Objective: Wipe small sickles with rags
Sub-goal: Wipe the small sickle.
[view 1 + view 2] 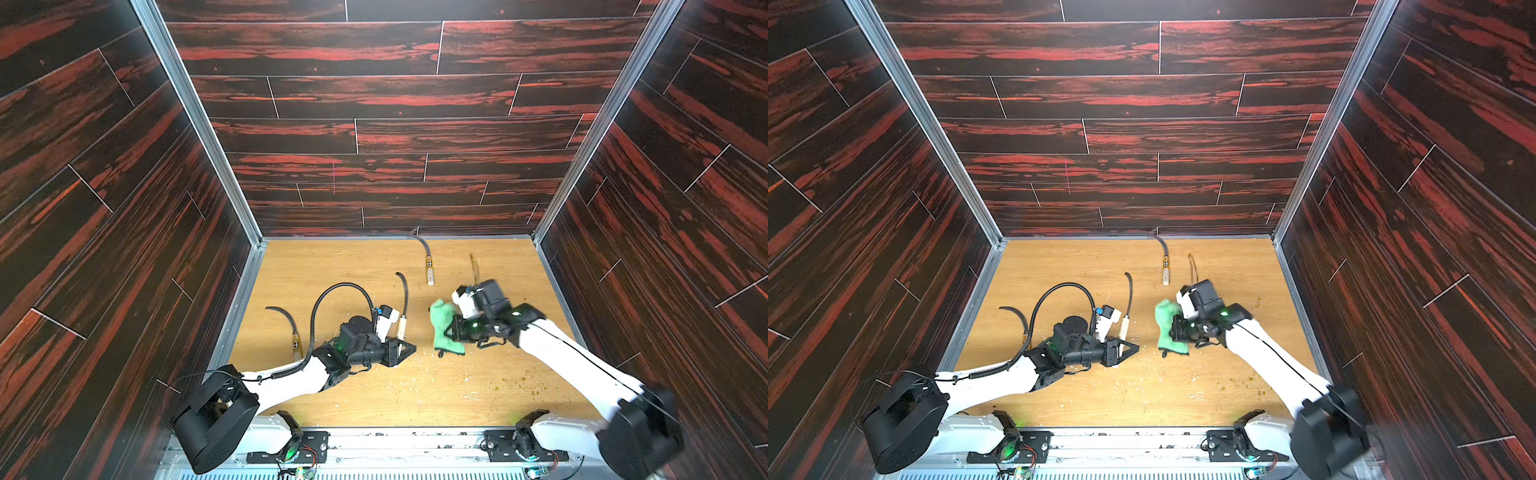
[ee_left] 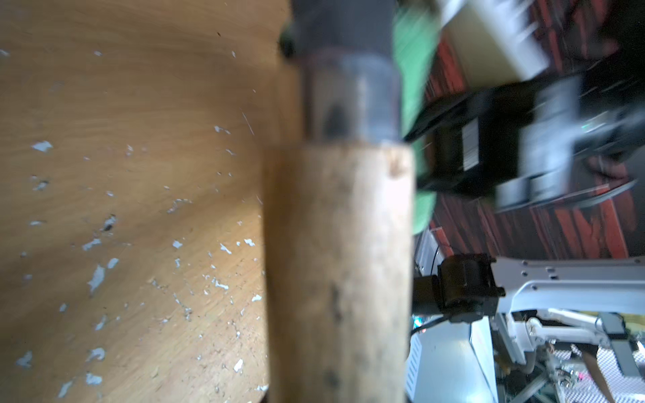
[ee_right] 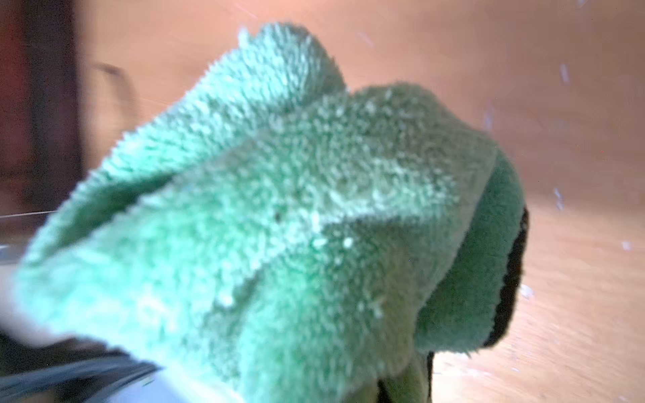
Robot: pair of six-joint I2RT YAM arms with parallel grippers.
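— Checked the left gripper [image 1: 402, 350]?
— Found it clenched on one sickle [image 1: 401, 327] by the handle [image 2: 338, 261], blade curving toward the far side. Saw that handle filling the left wrist view.
— And the right gripper [image 1: 451, 332]?
— Found it grasping the bunched rag [image 1: 443, 318], just right of that sickle and apart from it. Could not tell whether touching the table [image 1: 415, 395].
— Spotted other sickles?
— Spotted two lying flat: far sickle [image 1: 430, 276] near the far edge, left sickle [image 1: 296, 344] near the left edge.
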